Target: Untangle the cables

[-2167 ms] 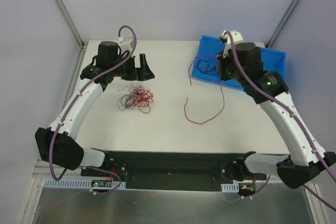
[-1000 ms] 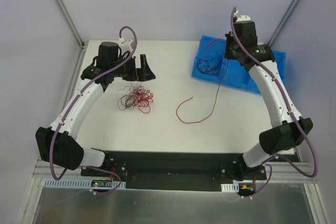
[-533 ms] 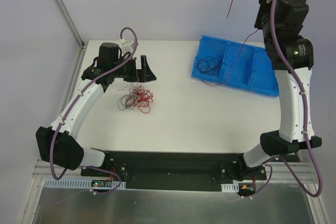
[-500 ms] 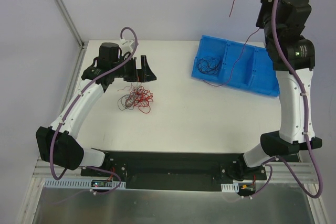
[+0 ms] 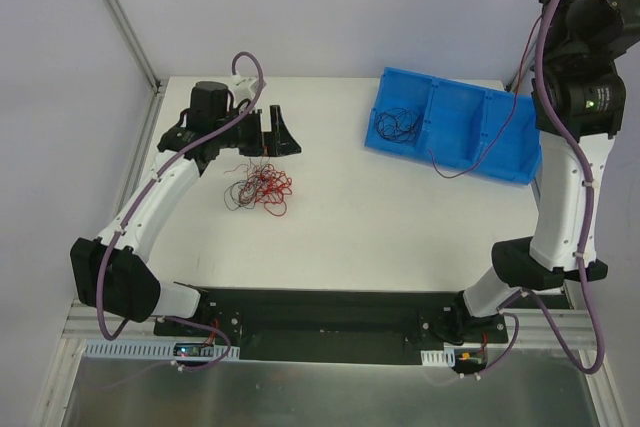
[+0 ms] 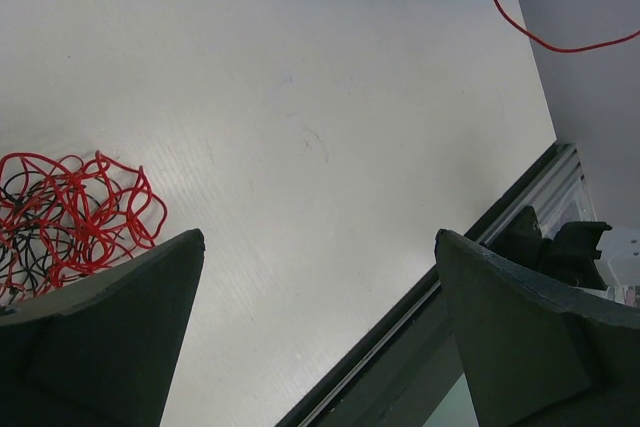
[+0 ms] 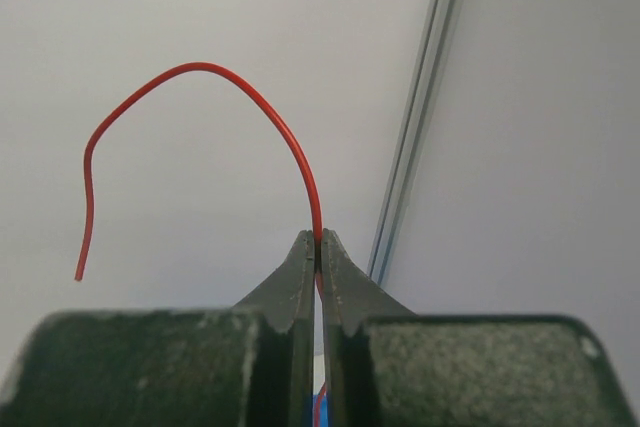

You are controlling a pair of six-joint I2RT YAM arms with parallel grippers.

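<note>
High above blue tray (image 5: 455,107), pinching red cable (image 7: 195,65) near its end in right gripper (image 7: 318,242); left gripper (image 6: 315,247) gaping beside tangle (image 6: 75,207). Judging it featherlight, springy: gripping loose ends.

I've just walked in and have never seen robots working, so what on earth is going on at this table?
Two robot arms are separating thin wires. The right fingers, raised high, are pinched shut on one red wire, which hangs down in front of the blue tray, its lower end free in the air. A bunch of black wires lies in that tray. The left fingers stand open, holding nothing, next to the red and black tangle.
</note>
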